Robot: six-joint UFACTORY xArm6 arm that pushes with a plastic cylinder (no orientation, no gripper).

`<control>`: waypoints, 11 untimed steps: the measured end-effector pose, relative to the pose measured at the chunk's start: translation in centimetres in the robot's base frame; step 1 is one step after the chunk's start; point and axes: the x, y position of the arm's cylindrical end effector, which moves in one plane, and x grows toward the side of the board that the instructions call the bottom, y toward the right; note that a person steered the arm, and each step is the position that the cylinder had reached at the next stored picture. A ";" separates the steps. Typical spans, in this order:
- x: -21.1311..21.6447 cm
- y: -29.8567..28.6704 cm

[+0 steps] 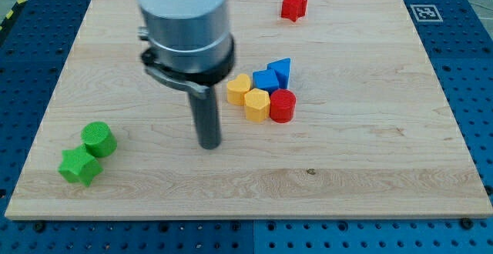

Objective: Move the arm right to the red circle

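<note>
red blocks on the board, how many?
2. The red circle sits at the right end of the central cluster, right of my tip. The red star is alone near the view's top. None looks hidden.

Bright even light, soft shadows, sharp

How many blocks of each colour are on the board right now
Red: 2, the star and the round block
Blue: 2
Yellow: 2
Green: 2, the round one and the star
Total: 8
</note>
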 end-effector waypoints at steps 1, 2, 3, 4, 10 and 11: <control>2.0 4.1; 2.0 6.0; 2.0 9.3; 1.9 11.6; -4.7 14.7; -5.1 14.7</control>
